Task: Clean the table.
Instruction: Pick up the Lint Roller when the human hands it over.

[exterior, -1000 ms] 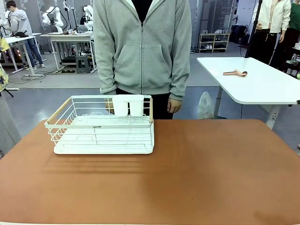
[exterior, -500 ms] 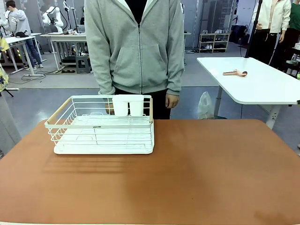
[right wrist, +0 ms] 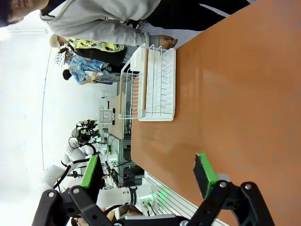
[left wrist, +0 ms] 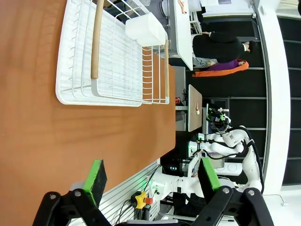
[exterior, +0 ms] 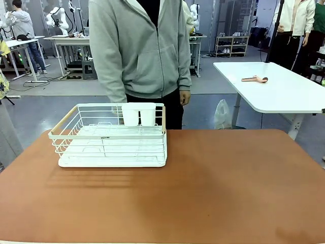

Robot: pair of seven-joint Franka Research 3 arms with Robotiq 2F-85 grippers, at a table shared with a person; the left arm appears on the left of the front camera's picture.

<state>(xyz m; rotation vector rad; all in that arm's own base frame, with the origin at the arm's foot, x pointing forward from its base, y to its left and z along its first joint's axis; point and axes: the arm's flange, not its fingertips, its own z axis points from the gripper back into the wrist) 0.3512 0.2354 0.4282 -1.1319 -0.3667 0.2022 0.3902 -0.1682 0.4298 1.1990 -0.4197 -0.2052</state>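
Observation:
The reddish-brown table (exterior: 213, 188) spans the front view, with a white wire rack (exterior: 110, 136) on its far left part. In the left wrist view my left gripper (left wrist: 153, 179) is open, green pads wide apart above the table's (left wrist: 42, 136) edge, and the rack (left wrist: 113, 66) lies ahead of it. My right gripper (right wrist: 148, 176) is open too, above the table (right wrist: 235, 89), with the rack (right wrist: 153, 84) farther off. A person in a grey hoodie (exterior: 139, 48) stands behind the rack at the far side.
A white cup holder (exterior: 138, 114) sits at the rack's back edge. A white-topped table (exterior: 274, 86) stands at the back right with a small object on it. The person's hand (right wrist: 167, 41) hangs near the rack's far end.
The person has shifted to the left behind the rack. The rack and the table have not changed.

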